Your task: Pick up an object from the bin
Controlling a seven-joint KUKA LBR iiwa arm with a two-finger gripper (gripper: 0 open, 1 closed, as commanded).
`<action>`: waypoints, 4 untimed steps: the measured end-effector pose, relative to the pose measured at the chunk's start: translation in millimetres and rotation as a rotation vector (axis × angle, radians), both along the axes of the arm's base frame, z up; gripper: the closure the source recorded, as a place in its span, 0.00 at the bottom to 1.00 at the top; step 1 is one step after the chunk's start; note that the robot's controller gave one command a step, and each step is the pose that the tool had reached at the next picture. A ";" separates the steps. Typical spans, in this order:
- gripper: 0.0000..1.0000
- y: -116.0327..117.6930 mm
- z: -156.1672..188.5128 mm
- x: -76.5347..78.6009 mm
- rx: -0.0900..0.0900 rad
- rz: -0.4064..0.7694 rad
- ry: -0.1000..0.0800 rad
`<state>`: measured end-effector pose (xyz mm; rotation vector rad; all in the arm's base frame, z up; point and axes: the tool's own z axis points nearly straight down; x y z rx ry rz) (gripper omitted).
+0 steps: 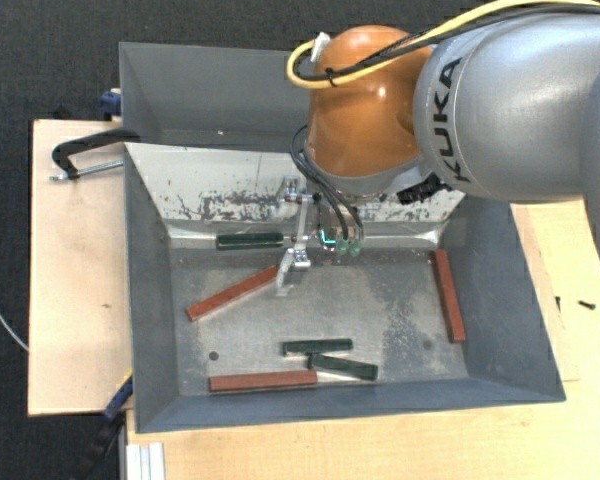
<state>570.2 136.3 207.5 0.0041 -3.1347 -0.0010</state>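
Gripper (298,258) hangs near the bin's (145,298) 12 o'clock wall, at a slanted red-brown bar's (232,296) tip; claw state cannot be told; bare floor toward 4 o'clock.

A dark green flat bar (250,239) lies at the foot of the far wall of the grey metal bin (150,298), left of the middle. A red-brown flat bar (449,295) runs near to far along the right wall. Toward the near side a second dark green bar (317,347) lies crosswise, with a third dark green bar (345,369) just nearer and slightly tilted. A second red-brown bar (263,380) lies along the near wall, its right end meeting that third bar.
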 end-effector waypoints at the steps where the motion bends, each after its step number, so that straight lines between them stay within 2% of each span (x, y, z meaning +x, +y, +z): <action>1: 0.00 -0.2 2.2 0.5 0.000 -0.001 -0.004; 2: 0.00 7.0 -8.0 1.0 0.000 0.104 -0.013; 3: 0.00 24.1 -64.7 5.4 0.002 0.317 -0.014; 4: 1.00 20.9 -129.9 8.1 0.003 0.208 -0.009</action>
